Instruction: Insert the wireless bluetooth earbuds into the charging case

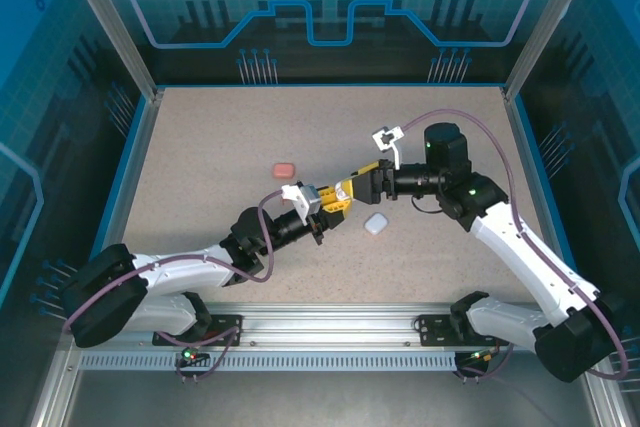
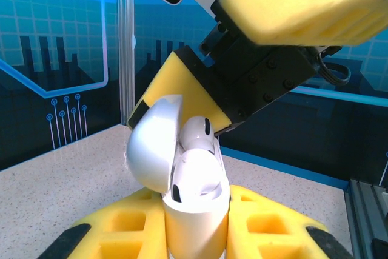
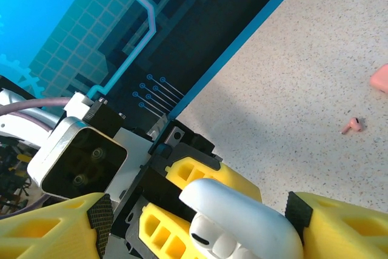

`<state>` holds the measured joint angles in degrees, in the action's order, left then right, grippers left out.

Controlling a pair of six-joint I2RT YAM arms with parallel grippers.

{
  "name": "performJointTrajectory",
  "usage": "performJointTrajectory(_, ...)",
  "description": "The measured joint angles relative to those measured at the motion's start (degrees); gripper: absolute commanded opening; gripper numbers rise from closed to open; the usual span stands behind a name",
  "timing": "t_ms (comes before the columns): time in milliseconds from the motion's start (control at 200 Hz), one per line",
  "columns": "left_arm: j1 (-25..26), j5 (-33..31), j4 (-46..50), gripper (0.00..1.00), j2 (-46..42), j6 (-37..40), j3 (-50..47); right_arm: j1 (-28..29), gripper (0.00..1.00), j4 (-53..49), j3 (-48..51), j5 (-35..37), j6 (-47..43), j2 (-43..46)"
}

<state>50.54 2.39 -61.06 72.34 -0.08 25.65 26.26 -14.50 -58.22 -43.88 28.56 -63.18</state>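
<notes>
The left gripper (image 1: 326, 197) clamps the open white charging case (image 2: 195, 216) mid-table — two white earbuds (image 2: 197, 134) look seated. The right gripper (image 3: 200, 222) stands wide astride it. Left (at least): a salmon earbud (image 3: 351, 126) loose by the salmon case (image 3: 381, 77), farther left.

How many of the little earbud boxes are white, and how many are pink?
White cases: 2, the held white case and the lying white case
Salmon-pink case: 1
Total: 3
</notes>
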Motion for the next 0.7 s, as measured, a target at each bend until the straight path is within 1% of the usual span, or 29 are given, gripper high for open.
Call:
performJointTrajectory(345, 0.0, 0.0, 1.3, 0.00, 0.0, 0.0, 0.0, 0.0, 0.79, -2.1, 0.0, 1.5, -1.2, 2.2)
performJointTrajectory(435, 0.0, 0.0, 1.6, 0.00, 0.0, 0.0, 0.0, 0.0, 0.79, -3.6, -0.1, 3.0, -2.0, 2.3)
performJointTrajectory(535, 0.0, 0.0, 2.1, 0.00, 0.0, -0.1, 0.0, 0.1, 0.79, -7.2, -1.1, 8.0, -3.7, 2.9)
performJointTrajectory(700, 0.0, -0.5, 5.6, 0.00, -0.1, -1.5, 0.0, 0.0, 0.87, -13.2, -2.0, 22.0, -5.6, 6.8)
